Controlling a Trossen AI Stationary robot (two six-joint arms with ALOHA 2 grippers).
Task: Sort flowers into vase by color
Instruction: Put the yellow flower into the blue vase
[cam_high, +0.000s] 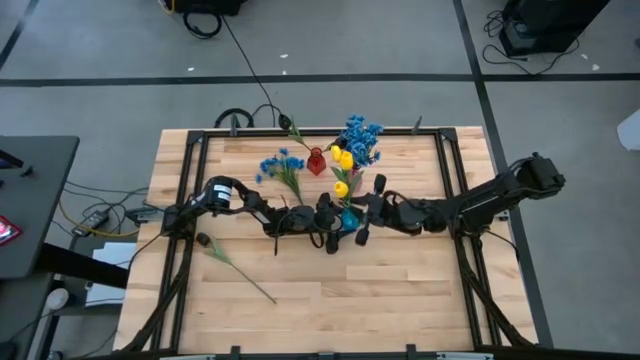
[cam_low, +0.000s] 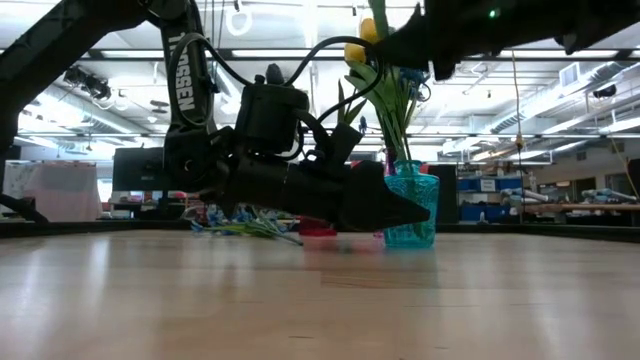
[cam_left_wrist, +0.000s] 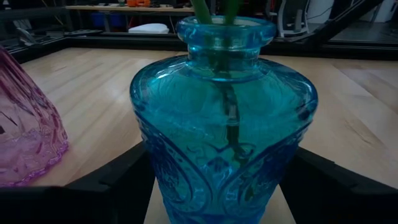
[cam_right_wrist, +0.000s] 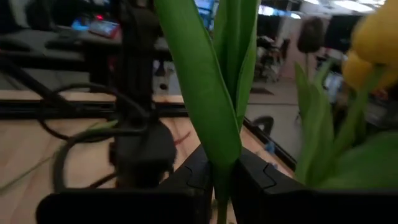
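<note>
A blue glass vase (cam_left_wrist: 224, 124) stands mid-table (cam_high: 348, 219) with green stems in its neck. My left gripper (cam_high: 330, 218) reaches it from the table's left, one finger on either side of its lower body. My right gripper (cam_high: 368, 208) comes from the right, above the vase, and is shut on a yellow tulip's stem (cam_right_wrist: 221, 177); yellow buds (cam_high: 341, 160) show beyond it. A blue spray (cam_high: 283, 165) lies on the table by a red vase (cam_high: 316, 162). A second blue spray (cam_high: 362, 135) is farther back. A dark-bloomed stem (cam_high: 235, 265) lies near the left front. My left gripper holds the blue vase's lower body (cam_left_wrist: 158, 180) between its two fingers (cam_left_wrist: 118, 183), coming level from the table's left. The vase stands upright on the table. My right gripper pinches the tulip's green stem (cam_right_wrist: 219, 163), just below its long leaves, between both fingers. The stem stands roughly upright above the vase.
The red vase (cam_left_wrist: 25, 137) stands well apart from the blue vase, on its far-left side. A black metal frame (cam_high: 190, 160) runs along the table's edges. Bare wood lies toward the near edge (cam_high: 380, 300).
</note>
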